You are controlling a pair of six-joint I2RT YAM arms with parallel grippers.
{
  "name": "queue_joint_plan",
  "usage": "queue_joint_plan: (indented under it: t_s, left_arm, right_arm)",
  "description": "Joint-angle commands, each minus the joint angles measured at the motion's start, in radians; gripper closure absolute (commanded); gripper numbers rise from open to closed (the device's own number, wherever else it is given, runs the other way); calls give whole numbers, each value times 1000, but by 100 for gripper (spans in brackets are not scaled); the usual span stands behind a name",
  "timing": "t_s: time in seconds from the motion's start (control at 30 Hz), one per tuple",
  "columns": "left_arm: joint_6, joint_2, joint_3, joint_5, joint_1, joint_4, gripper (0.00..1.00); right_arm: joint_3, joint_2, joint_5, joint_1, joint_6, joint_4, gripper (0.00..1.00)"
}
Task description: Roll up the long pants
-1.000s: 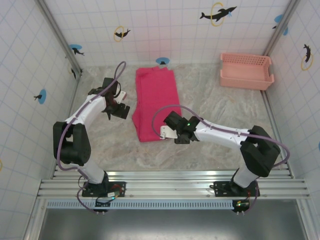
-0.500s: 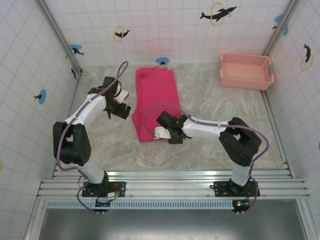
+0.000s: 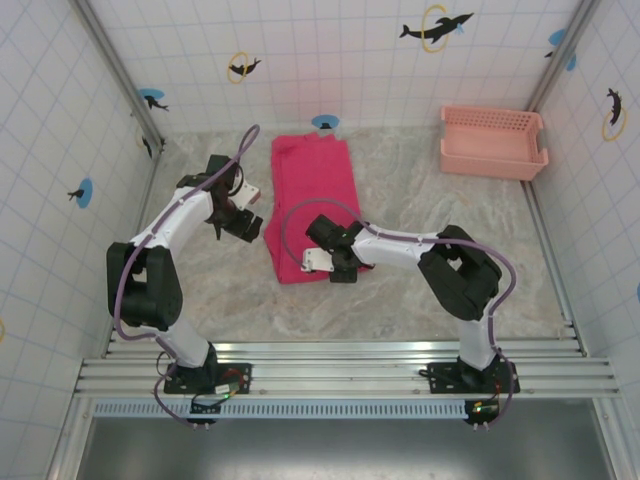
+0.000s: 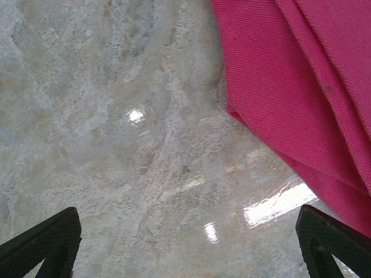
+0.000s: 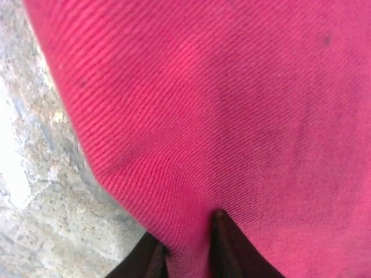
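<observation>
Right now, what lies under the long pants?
The long pants lie flat on the marble-patterned table. At the near edge, the right gripper pinches a fold between its fingers. Anything beneath the cloth is covered.

**Bright, even light; glare on the wrist cameras**

From the top camera I get flat, bright overhead light: the white tiled walls [image 3: 330, 60] read clean and shadows under the arms are faint and soft.

On the left wrist view the glossy grey marbled tabletop [image 4: 87, 145] throws white glare patches, and the black fingertips [image 4: 43, 243] of the left gripper [image 4: 186, 231] look soft.

On the right wrist view the magenta-red soft cloth trousers [image 5: 232, 104] show crisp weave that darkens into shadow at the bottom. The tabletop at the left edge burns out white.
</observation>
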Motion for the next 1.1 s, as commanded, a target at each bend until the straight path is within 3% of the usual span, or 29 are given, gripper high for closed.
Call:
queue_joint_plan:
  t_s: [0.0,0.13,0.3,0.47,0.83,1.07]
  left_arm:
    - [22,15,47,19,-6,-35,2]
    - [25,21,83,-3,-5,-69,2]
    - [22,13,126,3,-5,-106,2]
    - [24,-1,152,12,-9,-145,2]
    - [21,-49,156,3,-90,-209,2]
    - [0,-90,103,13,-134,-220,3]
  right_arm:
    - [13,-8,-86,1,23,-111,87]
    - [50,-61,-192,-1,56,-294,91]
    - [132,-105,-367,3,86,-512,91]
    - [274,-46,-550,-18,102,-667,89]
    - [524,233,-816,-132,118,-728,88]
    - [643,337,-848,-249,170,-722,87]
